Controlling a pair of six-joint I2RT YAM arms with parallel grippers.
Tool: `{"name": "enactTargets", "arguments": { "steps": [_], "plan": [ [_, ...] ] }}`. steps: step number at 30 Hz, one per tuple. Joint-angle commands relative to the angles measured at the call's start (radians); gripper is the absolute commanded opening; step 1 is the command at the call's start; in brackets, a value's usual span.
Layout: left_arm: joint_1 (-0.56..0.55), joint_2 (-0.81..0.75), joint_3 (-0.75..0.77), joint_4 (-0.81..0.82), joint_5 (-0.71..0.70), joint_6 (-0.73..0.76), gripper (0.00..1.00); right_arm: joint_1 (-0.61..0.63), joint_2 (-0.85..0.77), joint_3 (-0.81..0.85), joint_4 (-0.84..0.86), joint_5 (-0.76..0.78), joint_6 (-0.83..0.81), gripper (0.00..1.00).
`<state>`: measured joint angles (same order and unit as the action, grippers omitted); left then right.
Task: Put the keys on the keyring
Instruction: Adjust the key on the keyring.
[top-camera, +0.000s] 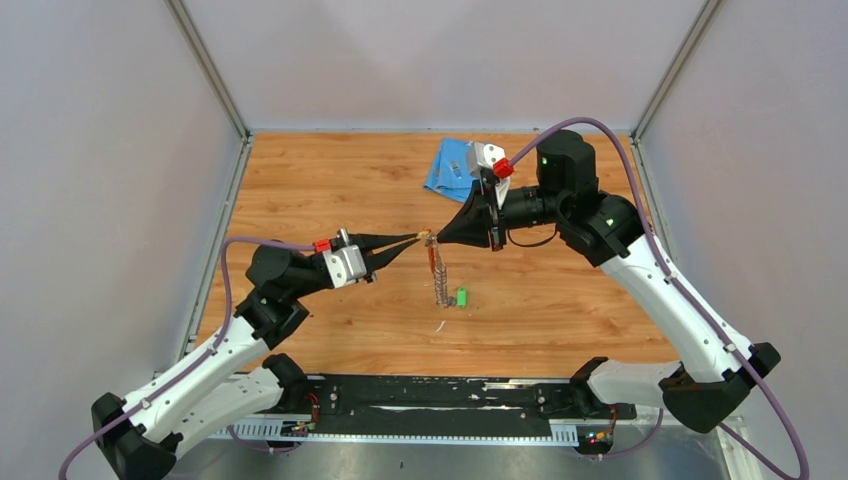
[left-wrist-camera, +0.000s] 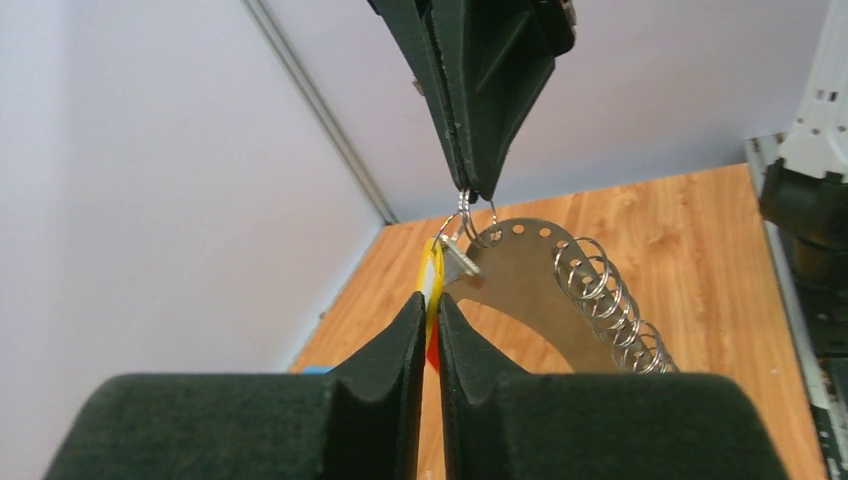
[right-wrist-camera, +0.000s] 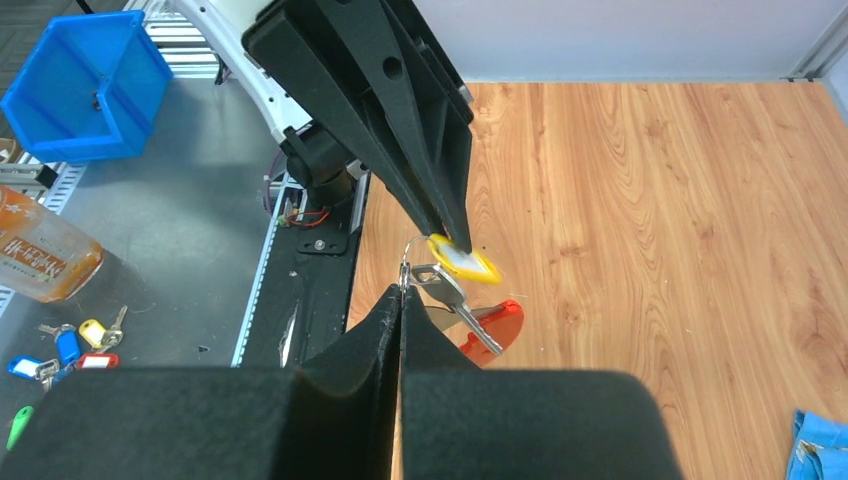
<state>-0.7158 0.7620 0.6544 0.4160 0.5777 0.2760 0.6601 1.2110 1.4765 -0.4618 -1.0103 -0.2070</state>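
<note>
Above the table (top-camera: 330, 190), the left pincer (left-wrist-camera: 428, 300) is clamping shut on the yellow key (left-wrist-camera: 431, 268) by its tag. It is almost meeting the right pincer (left-wrist-camera: 470, 190), which is pinching shut on the keyring (left-wrist-camera: 520, 280) at its top loop. The keyring is hanging down, with the green key (top-camera: 461, 296) lying just beside its lower end.

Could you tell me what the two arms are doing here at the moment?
The arms meet above the table. The left gripper pinches the yellow key by its tag, holding it at the small ring atop the keyring, which hangs from the shut right gripper. Whether that key is threaded on cannot be told. The green key lies on the table.
</note>
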Motion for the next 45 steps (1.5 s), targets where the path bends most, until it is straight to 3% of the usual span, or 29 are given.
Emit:
{"name": "enactTargets", "arguments": {
  "steps": [1,5,13,20,26,28,30,36,41,45],
  "plan": [
    [0.001,-0.033,-0.012,0.012,-0.103,0.076,0.08,-0.011,-0.011,-0.017,0.032,0.025,0.013,0.01],
    [0.001,-0.038,-0.015,0.012,-0.131,0.111,0.00,-0.011,-0.009,-0.020,0.032,0.036,0.020,0.01],
    [0.000,-0.078,-0.072,0.012,-0.080,0.247,0.00,-0.015,-0.025,-0.036,0.086,0.070,0.067,0.01],
    [-0.012,-0.138,-0.161,0.012,0.027,0.500,0.00,-0.028,-0.033,-0.065,0.173,0.043,0.141,0.01],
    [-0.024,-0.154,-0.208,0.012,0.101,0.702,0.26,-0.027,-0.031,-0.095,0.224,0.013,0.187,0.01],
    [-0.024,-0.147,-0.190,0.012,0.078,0.653,0.36,-0.027,-0.033,-0.101,0.227,0.011,0.190,0.01],
    [-0.024,-0.141,-0.157,0.012,0.032,0.519,0.53,-0.028,-0.037,-0.110,0.227,0.010,0.190,0.01],
    [-0.022,-0.139,-0.022,0.010,0.019,0.155,0.64,-0.028,-0.040,-0.132,0.228,0.000,0.183,0.00],
    [-0.014,-0.034,0.109,-0.068,0.138,-0.085,0.54,-0.028,-0.037,-0.147,0.252,-0.015,0.195,0.00],
    [0.071,0.067,0.161,-0.080,0.334,-0.235,0.46,-0.028,-0.035,-0.149,0.253,-0.029,0.198,0.01]
  ]
}}
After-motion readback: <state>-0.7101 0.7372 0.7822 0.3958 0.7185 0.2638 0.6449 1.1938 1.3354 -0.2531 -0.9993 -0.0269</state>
